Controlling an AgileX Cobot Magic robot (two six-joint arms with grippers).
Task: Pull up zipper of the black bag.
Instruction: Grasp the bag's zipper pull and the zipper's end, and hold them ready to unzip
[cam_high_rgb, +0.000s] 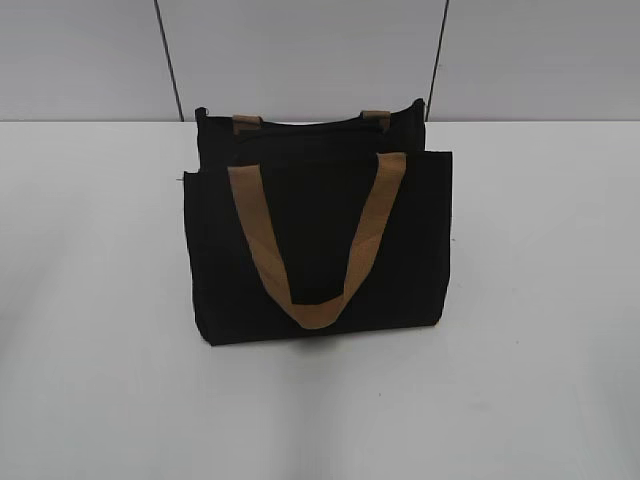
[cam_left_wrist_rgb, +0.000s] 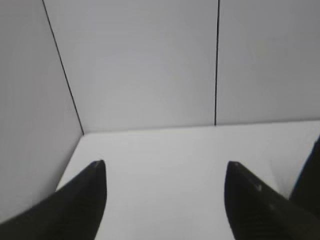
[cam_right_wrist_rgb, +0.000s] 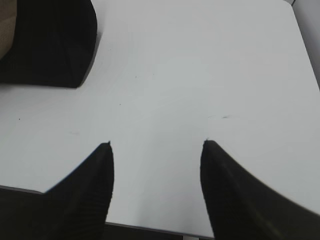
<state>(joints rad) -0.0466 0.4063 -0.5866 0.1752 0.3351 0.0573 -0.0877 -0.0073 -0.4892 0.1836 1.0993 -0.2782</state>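
The left gripper (cam_left_wrist_rgb: 165, 167) hangs over bare white table (cam_left_wrist_rgb: 165, 145), its two dark fingers (cam_left_wrist_rgb: 90, 200) spread wide with nothing between them. Ahead of it the table meets grey wall panels (cam_left_wrist_rgb: 145, 65). A dark edge at the far right of the left wrist view, just beyond the right-hand finger, may be the bag; I cannot tell for sure.

The right gripper (cam_right_wrist_rgb: 156, 145) is also spread wide and empty, fingertips apart over the table. The bag (cam_right_wrist_rgb: 50, 45) lies ahead of it and to its left, well clear of the fingers, with only a rounded black corner and a bit of the tan handle showing in that view.

In the exterior view neither gripper appears. The bag (cam_high_rgb: 320, 245) stands upright mid-table, front pocket panel facing the camera, one tan handle (cam_high_rgb: 315, 250) hanging down the front in a loop. The zipper (cam_high_rgb: 310, 122) runs along the top edge between the two rear handle stubs; its pull is too small to make out, and I cannot tell how far it is closed.
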